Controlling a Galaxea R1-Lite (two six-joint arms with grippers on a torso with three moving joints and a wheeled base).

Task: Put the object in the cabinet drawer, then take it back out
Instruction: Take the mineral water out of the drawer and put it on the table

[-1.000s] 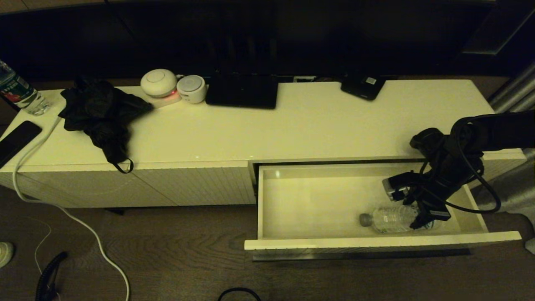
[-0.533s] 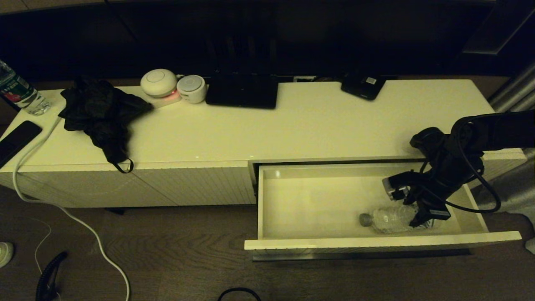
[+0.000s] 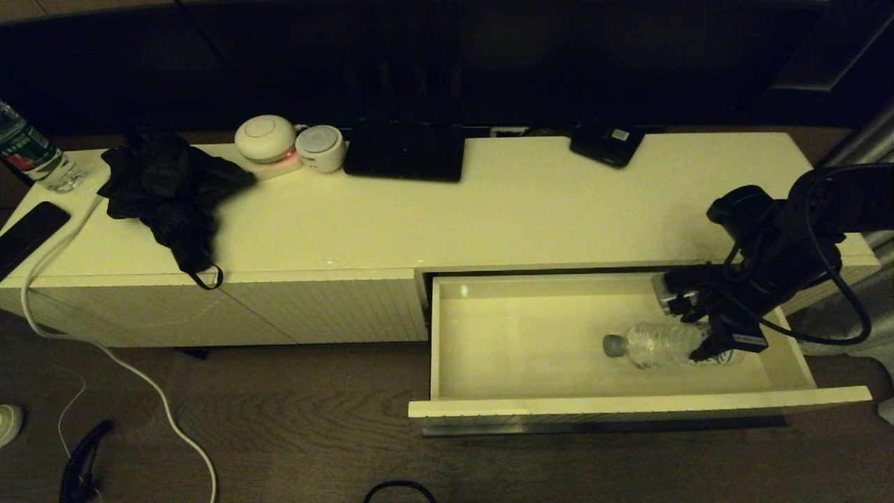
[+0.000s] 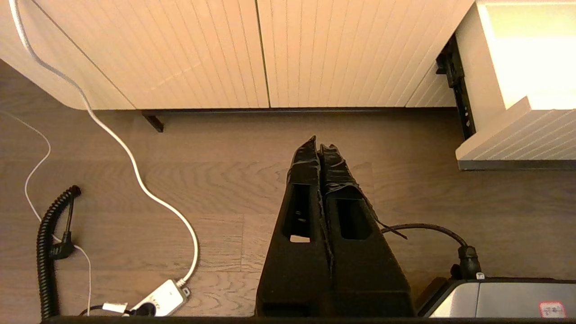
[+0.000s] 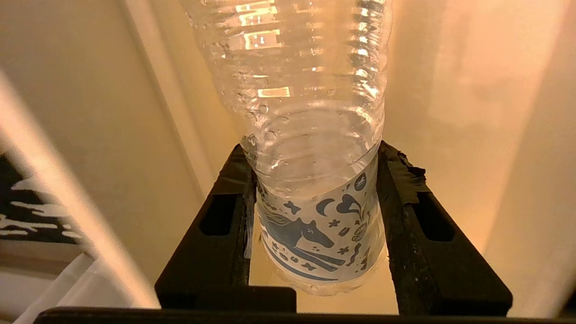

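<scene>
The cabinet drawer (image 3: pixel 628 404) stands pulled out at the cabinet's right end, its white inside lit. The object, a clear ridged bottle (image 3: pixel 656 344), is horizontal inside the drawer with its grey cap pointing left. My right gripper (image 3: pixel 719 344) reaches down into the drawer and is shut on the bottle's base. In the right wrist view both black fingers (image 5: pixel 396 180) press the blue-and-white label band of the bottle (image 5: pixel 315 225). My left gripper (image 4: pixel 318 146) hangs shut and empty over the wooden floor, left of the drawer's ribbed front (image 4: pixel 517 144).
On the cabinet top lie a black cloth (image 3: pixel 167 185), two round white devices (image 3: pixel 265 138), a black box (image 3: pixel 405 154) and a dark gadget (image 3: pixel 606 145). A green-and-red labelled bottle (image 3: pixel 28 150) and a phone (image 3: pixel 28 234) sit far left. A white cable (image 3: pixel 105 349) trails on the floor.
My right arm has risen and drawn slightly right, carrying the bottle with it; the bottle now sits higher in the drawer view than before.
</scene>
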